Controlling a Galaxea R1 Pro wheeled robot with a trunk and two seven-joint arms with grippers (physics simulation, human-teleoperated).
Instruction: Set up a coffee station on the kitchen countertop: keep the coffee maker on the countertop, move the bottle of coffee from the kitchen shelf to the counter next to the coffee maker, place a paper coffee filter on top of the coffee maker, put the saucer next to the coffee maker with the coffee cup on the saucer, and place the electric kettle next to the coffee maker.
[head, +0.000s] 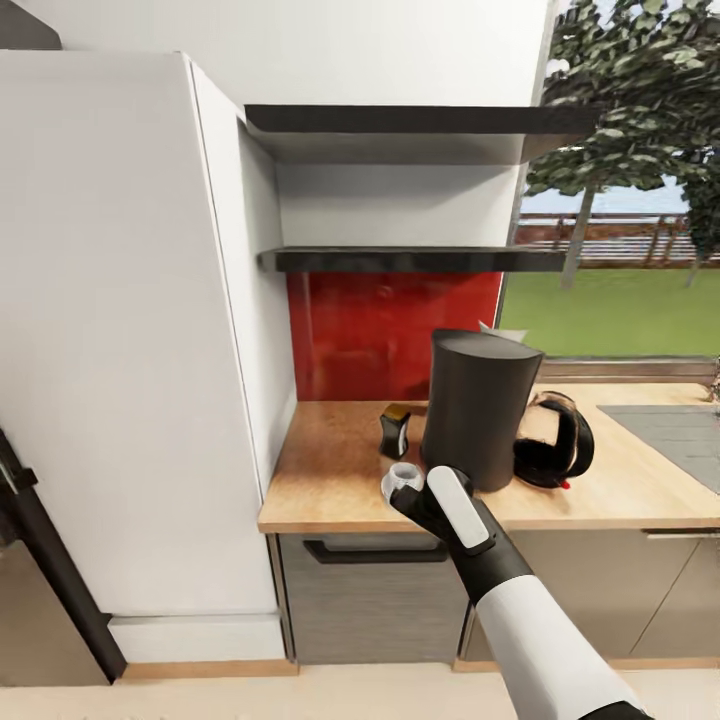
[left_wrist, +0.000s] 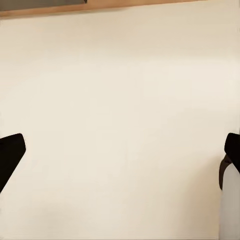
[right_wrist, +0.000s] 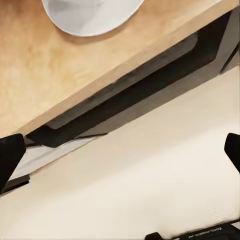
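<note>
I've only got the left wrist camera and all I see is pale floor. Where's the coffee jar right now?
Observer: The coffee jar stands on the countertop, just left of the coffee maker.
Operator: And the kettle?
Observer: The kettle is on the coffee maker's other side, close against it.
Operator: What's the right gripper doing?
Observer: The right gripper is open and empty, at the counter's front edge by the white cup.
</note>
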